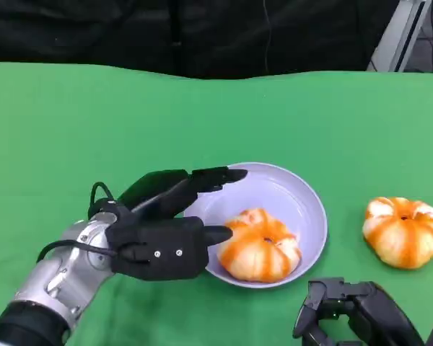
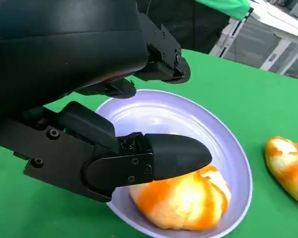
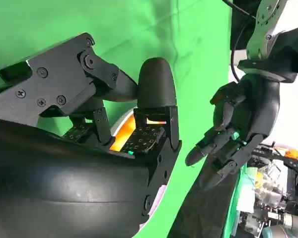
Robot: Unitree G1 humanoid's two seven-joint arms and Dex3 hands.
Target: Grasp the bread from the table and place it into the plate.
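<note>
A glossy, lobed orange bun (image 1: pixel 260 254) sits in the smooth lilac plate (image 1: pixel 296 194); the left hand (image 1: pixel 162 234) hovers spread beside it, holding nothing.

light: bright, even | shadows: soft | glare: plate (image 2: pixel 238 163) (faint) | focus: sharp

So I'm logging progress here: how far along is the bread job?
One bread already lies in the plate. The left hand hovers at the plate's rim, fingers apart, holding nothing. A second bread sits on the table, not yet picked up.
</note>
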